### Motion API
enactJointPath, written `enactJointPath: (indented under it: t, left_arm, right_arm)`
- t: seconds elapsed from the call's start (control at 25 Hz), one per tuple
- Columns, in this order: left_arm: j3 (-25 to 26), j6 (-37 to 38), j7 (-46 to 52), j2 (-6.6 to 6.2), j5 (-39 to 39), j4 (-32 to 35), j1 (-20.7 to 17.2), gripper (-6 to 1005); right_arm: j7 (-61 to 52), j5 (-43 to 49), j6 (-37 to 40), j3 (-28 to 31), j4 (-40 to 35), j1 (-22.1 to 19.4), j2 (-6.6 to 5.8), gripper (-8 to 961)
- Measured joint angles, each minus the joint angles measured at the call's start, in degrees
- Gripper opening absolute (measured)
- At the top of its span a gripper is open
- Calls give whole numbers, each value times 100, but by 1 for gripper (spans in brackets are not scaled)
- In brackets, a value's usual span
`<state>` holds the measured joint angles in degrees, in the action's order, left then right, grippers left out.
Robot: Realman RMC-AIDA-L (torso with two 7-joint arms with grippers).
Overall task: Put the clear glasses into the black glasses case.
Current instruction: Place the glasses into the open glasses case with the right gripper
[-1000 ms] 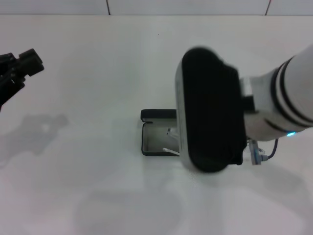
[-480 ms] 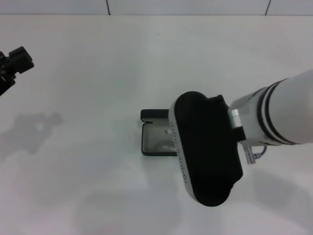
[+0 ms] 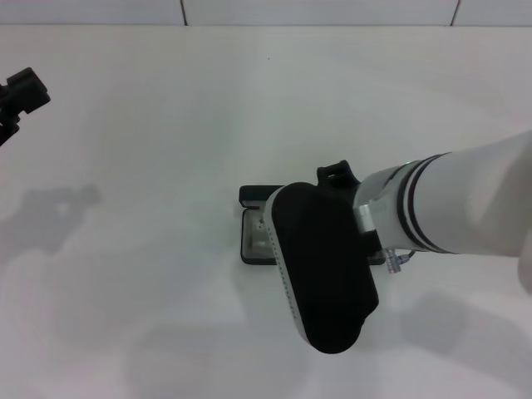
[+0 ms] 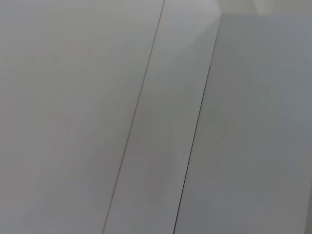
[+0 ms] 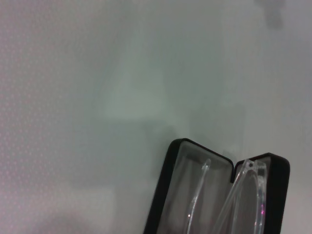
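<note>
Right arm (image 3: 432, 208) is dropping lower over the black glasses case (image 5: 168, 190); grip state: cannot tell. Clear glasses (image 5: 243, 195) are sitting half in, so seating them flat is key.

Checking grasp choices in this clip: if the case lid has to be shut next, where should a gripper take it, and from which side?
Judging from the right wrist view, the black glasses case lies open with the clear glasses inside. Take the lid's free long edge, opposite the hinge, coming from above: that edge is exposed and clears the lens.
</note>
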<state>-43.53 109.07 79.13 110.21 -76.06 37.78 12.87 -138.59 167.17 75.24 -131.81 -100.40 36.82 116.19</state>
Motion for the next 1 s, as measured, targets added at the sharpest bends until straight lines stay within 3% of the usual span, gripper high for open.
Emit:
enactJointPath:
  t: [1.0]
  left_arm:
    - [55,-8,-217,60,-15,-220,-4,114]
  right_arm:
    - [-251,372,-850,-445,674,-22,1,99]
